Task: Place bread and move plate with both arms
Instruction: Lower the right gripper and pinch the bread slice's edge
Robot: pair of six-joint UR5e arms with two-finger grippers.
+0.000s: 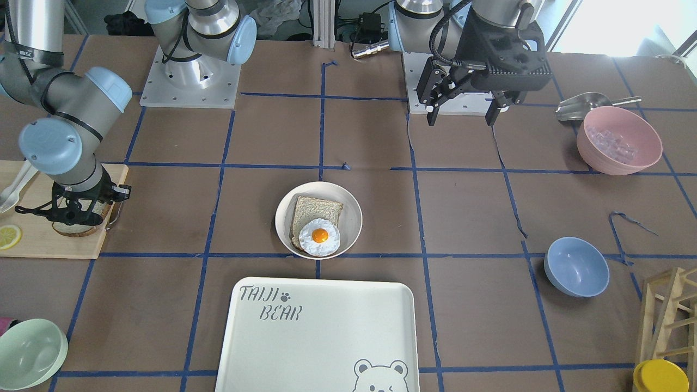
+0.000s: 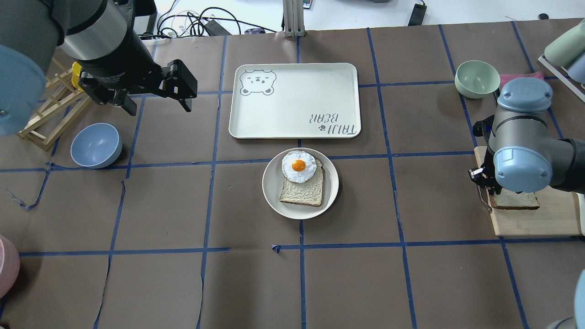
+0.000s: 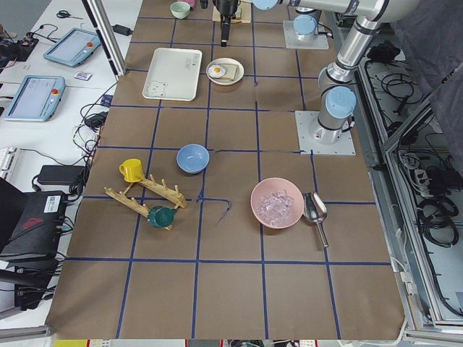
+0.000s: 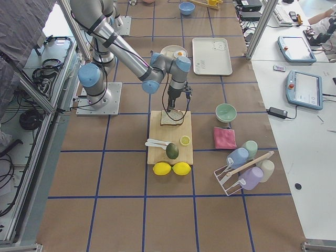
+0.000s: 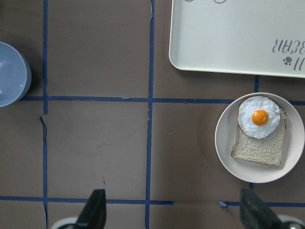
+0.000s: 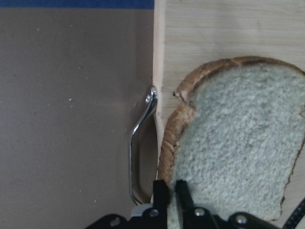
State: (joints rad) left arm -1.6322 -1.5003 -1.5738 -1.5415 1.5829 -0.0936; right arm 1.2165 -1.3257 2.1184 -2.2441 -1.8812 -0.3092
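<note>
The grey-white bread with a dark crust lies on the wooden cutting board, at the table's right in the overhead view. My right gripper is down on it, its fingers shut on the crust edge; it also shows in the front view. The cream plate sits mid-table and holds a tan slice topped with a fried egg. My left gripper is open and empty, hovering above the table to the plate's far left. The left wrist view shows the plate at the right.
The white Taiji Bear tray lies just beyond the plate. A blue bowl and a wooden rack sit under the left arm. A mint bowl is behind the board. A pink bowl of ice stands near the left base.
</note>
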